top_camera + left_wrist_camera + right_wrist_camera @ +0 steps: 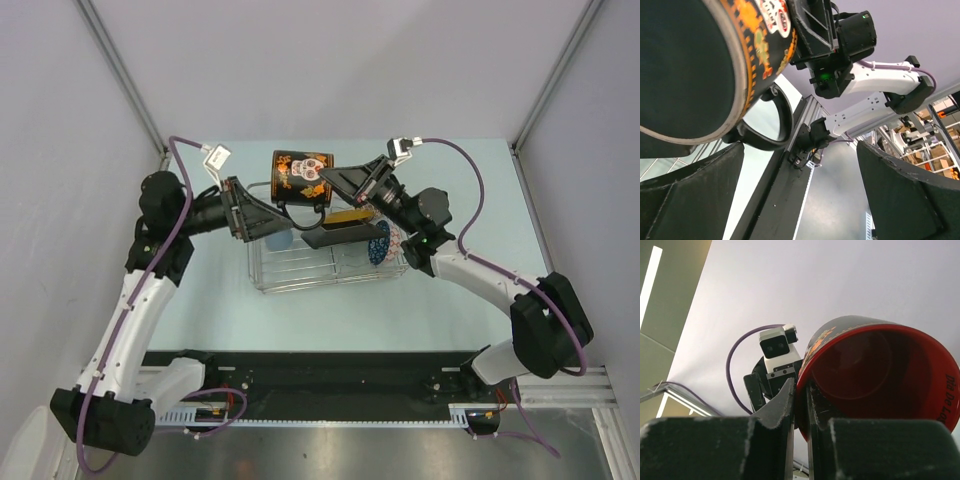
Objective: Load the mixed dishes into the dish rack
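"Dia De Lo" inside mug (880, 370)

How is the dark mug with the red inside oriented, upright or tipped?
Tipped sideways: the dark mug shows its printed side from above, rim pinched in the right gripper.

The silver wire dish rack (300, 272) holds a light blue cup (278, 239) at its left end, a square black plate (338, 238) leaning mid-rack, and a speckled bowl (378, 244) on edge at its right end. Above the rack's far edge, the dark mug (303, 177), orange-printed and red inside, lies tipped sideways with its rim pinched in the right claw (800, 395).
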Controlling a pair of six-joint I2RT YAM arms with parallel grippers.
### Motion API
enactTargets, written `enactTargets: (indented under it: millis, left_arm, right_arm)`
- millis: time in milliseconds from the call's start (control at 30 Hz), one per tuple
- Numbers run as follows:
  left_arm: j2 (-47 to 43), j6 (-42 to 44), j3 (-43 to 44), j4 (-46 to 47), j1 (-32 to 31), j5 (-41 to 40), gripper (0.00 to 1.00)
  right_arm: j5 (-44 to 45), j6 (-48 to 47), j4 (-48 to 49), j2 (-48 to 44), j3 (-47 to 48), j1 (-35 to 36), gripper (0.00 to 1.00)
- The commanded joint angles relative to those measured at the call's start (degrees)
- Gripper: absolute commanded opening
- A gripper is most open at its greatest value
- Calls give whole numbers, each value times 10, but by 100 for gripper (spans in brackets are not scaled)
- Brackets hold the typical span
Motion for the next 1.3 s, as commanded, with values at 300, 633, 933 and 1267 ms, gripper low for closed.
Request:
enactTargets:
  millis: [300, 633, 933, 1267]
  left_arm:
    - [0, 36, -17, 3, -15, -46, 100]
    - [22, -64, -31, 101, -29, -57, 96]
    - [17, -122, -29, 140, -27, -58, 89]
    - [15, -137, -21, 157, -16, -56, 65]
  right_arm:
    - [28, 28, 153, -21, 50, 11, 0]
    - [90, -4, 230, 27, 56, 59, 0]
    - [115, -23, 265, 82, 82, 100, 0]
    - [126, 4, 285, 117, 84, 121, 0]
